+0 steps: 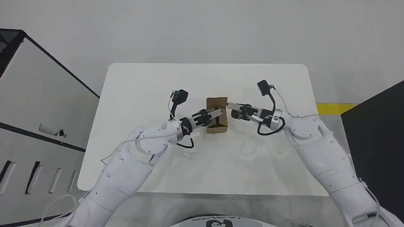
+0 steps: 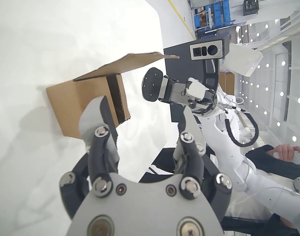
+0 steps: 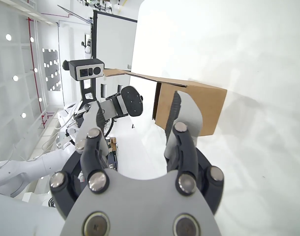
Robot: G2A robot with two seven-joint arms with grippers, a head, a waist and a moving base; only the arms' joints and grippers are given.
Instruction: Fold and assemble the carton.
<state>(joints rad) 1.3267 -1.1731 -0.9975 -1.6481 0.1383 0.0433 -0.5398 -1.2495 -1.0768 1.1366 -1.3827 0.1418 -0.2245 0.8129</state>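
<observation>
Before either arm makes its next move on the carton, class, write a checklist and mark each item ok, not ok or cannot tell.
1. carton resting on the table: ok.
2. flap folded shut: not ok, it sticks out open.
3. left gripper open: ok.
4. right gripper open: ok.
5. grippers facing each other beside the carton: ok.
6. any finger touching the carton: cannot tell.

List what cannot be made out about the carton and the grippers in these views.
- The carton interior: top view, too small, and both grippers' tips cover part.
- Whether the left gripper touches the carton: left wrist view, its own finger covers the wall.
- Whether the right gripper touches it: right wrist view, its finger overlaps the carton's side.
- Carton's underside: hidden against the table in every view.
</observation>
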